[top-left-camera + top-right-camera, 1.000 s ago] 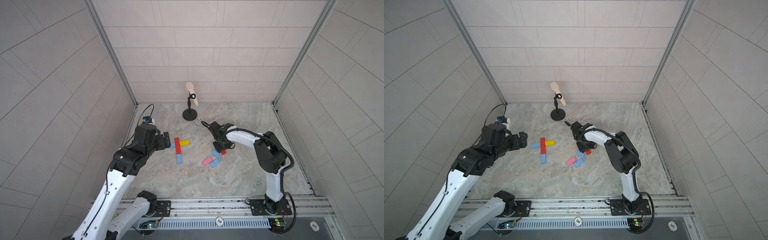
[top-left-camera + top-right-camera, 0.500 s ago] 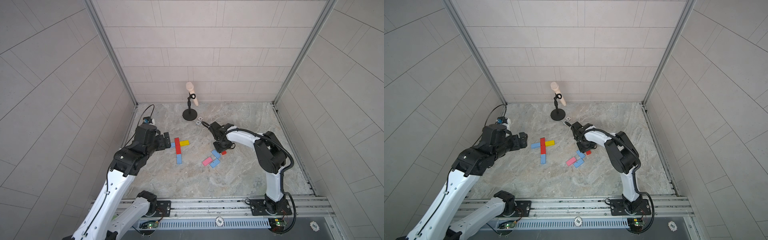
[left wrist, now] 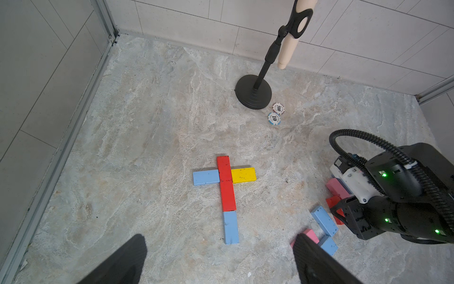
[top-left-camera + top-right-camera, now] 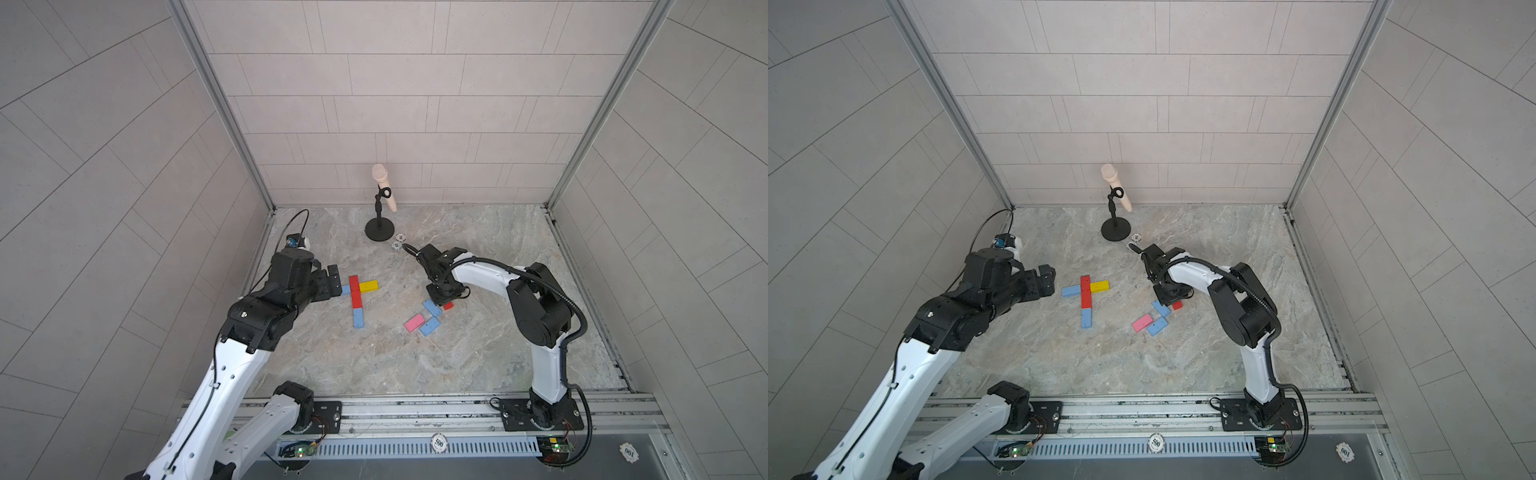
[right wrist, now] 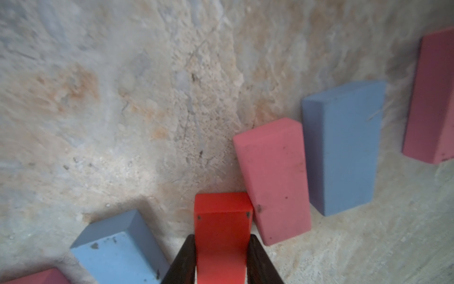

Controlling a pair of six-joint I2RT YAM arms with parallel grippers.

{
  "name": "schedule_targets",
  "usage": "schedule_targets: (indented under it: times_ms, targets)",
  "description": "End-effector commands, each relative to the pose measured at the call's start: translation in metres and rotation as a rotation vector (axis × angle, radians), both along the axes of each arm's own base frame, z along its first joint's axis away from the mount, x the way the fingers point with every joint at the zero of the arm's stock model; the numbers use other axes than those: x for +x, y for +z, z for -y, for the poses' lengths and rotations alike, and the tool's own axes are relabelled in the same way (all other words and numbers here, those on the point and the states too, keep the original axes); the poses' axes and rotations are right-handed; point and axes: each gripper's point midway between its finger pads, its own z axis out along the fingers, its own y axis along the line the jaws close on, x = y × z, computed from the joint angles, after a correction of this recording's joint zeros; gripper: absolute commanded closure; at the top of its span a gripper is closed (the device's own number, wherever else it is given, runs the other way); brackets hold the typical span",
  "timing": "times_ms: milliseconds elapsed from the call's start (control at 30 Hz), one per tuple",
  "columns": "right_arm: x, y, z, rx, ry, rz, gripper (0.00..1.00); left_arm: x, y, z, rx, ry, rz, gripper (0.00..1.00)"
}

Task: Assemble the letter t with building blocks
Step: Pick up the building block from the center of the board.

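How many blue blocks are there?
5 blue blocks. One is the left end of the t's crossbar, one its foot. Three lie loose nearby. The right arm may hide more.

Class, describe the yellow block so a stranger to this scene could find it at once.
Start at the black microphone stand by the back wall and come forward to the cross of blocks lying flat on the table. The yellow block is the crossbar's half on the robot's right, touching the red upright. It is the only yellow one there.
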Motion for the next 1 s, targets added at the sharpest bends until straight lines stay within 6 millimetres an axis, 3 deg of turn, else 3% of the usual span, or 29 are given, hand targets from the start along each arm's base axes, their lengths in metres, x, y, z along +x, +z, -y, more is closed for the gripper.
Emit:
schedule_targets:
  times_ms: [0, 233, 433, 633, 800, 967]
  targets:
    - [0.001, 0.006, 0.01, -0.042, 0.011, 0.021, 0.85, -0.001, -0.009, -0.005, 0.012, 0.016, -0.012, 0.02]
    - [0.008, 0.039, 0.008, -0.038, 0.097, 0.117, 0.89, -0.005, -0.038, -0.02, -0.031, 0.115, -0.072, 0.0]
    - [0.008, 0.075, -0.008, -0.032, 0.27, 0.217, 0.9, -0.012, -0.071, -0.026, -0.114, 0.179, -0.145, 0.0]
    - [-0.012, 0.102, -0.056, -0.025, 0.604, 0.289, 0.91, -0.023, -0.112, -0.027, -0.218, 0.245, -0.235, 0.0]
    - [-0.036, 0.1, -0.1, -0.044, 0.883, 0.292, 0.93, -0.038, -0.151, -0.029, -0.314, 0.323, -0.327, 0.0]
    - [-0.053, 0.092, -0.137, -0.065, 1.061, 0.28, 0.95, -0.05, -0.169, -0.033, -0.336, 0.347, -0.372, 0.0]
